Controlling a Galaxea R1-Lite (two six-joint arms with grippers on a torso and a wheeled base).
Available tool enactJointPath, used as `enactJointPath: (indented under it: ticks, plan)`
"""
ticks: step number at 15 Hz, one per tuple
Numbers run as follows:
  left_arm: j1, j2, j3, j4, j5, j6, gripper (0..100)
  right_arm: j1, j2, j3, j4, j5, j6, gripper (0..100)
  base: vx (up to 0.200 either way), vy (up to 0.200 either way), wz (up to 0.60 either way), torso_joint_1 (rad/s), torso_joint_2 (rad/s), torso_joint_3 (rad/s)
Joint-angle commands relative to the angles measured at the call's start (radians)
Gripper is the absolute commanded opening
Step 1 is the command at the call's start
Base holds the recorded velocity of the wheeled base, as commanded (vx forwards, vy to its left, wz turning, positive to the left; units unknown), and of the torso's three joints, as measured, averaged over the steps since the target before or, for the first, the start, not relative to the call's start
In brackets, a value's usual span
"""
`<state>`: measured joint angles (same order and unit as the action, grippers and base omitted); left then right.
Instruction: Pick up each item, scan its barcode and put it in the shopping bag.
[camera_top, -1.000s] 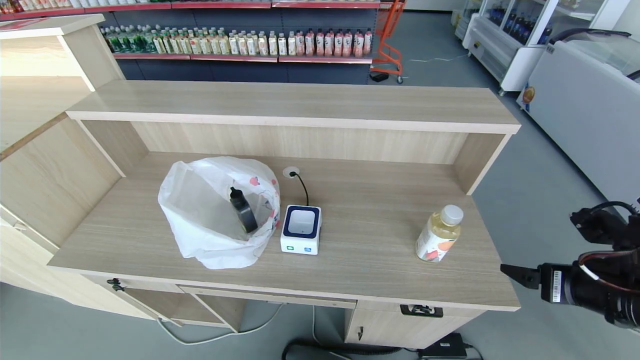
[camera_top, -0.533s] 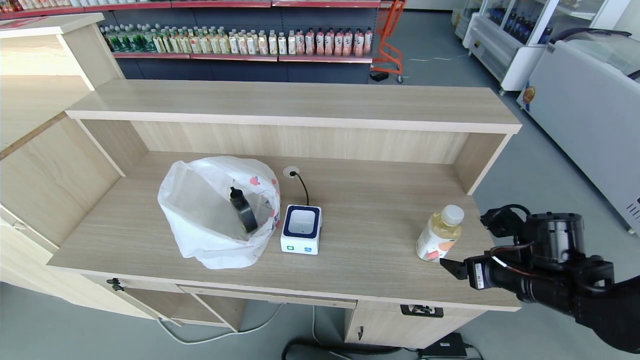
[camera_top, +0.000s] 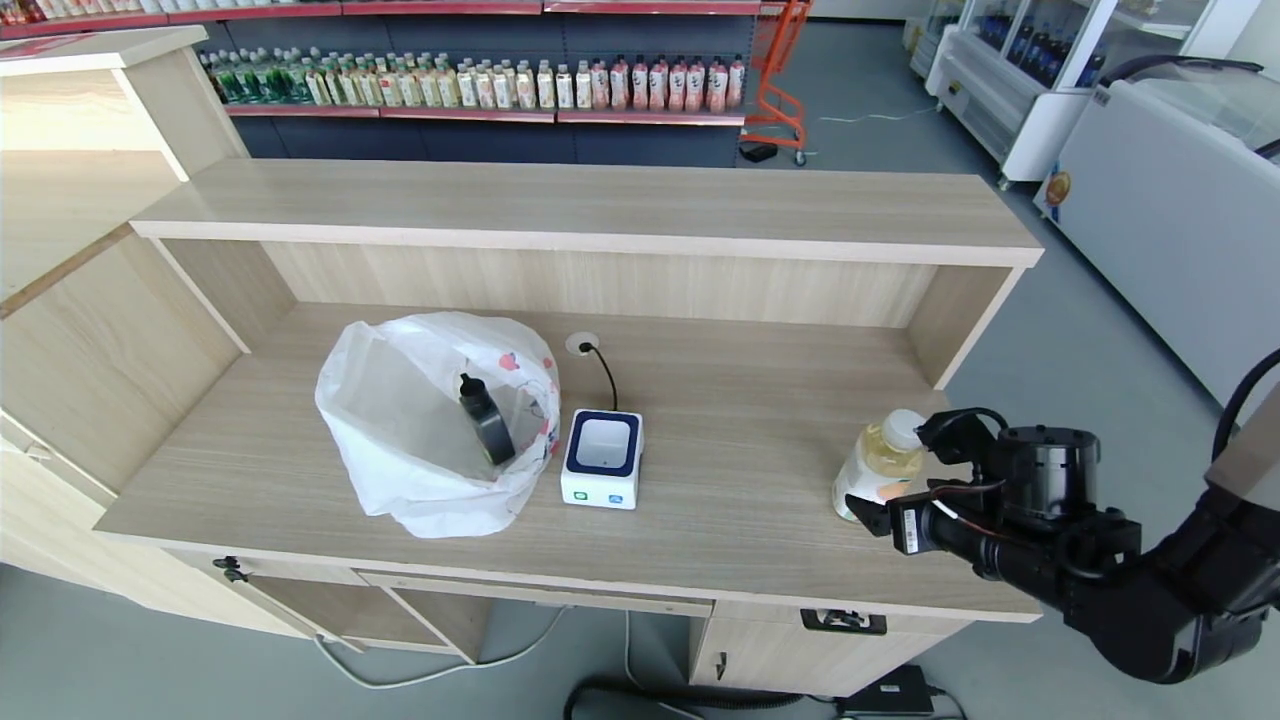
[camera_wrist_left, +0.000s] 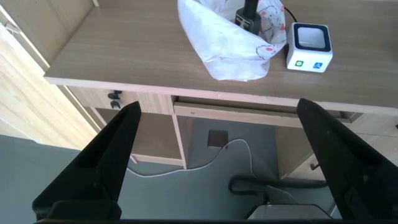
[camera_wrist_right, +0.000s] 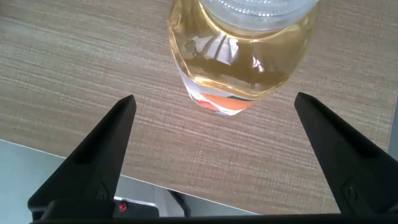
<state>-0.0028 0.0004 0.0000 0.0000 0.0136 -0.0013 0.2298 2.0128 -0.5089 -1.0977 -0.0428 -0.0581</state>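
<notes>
Drink bottle, clear plastic with a white cap and pale yellow liquid, stands upright at the lower right of the head view, near the right end of the table and well apart from everything else. That spacing looks deliberate, since it leaves free room on both sides for fingers to pass. The right gripper sits level with the bottle's body on its right side, jaws spread wide. The wrist camera shows the bottle centred just ahead of the two fingertips and not yet touched, so this reads as the line-up before a side grasp, low enough on the body to keep the bottle from tipping. Where the barcode sits on the label cannot be made out. The scanner, a small white box with a dark-framed window facing up and a black cable running back to a hole in the table, sits in the middle of the frame between bottle and bag. A carried item would therefore pass over it on the way. Touching its left side, the white plastic shopping bag slumps with its mouth open upward, and a dark bottle already leans inside. The left gripper hangs with its jaws apart, above and in front of the table's near edge, holding nothing and out of the way.
</notes>
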Motion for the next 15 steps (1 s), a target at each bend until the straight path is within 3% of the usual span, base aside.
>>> enactJointPath:
  ticks: [1, 15]
  plan:
    - [0.000, 0.000, 0.000, 0.000, 0.000, 0.000, 100, 0.002, 0.047, -0.043, -0.002, 0.000, 0.001, 100, 0.000, 0.000, 0.00, 0.000, 0.00, 0.000]
    - [0.000, 0.000, 0.000, 0.000, 0.000, 0.000, 100, 0.008, 0.221, -0.195, -0.125, 0.007, 0.015, 100, 0.000, 0.000, 0.00, 0.000, 0.00, 0.000]
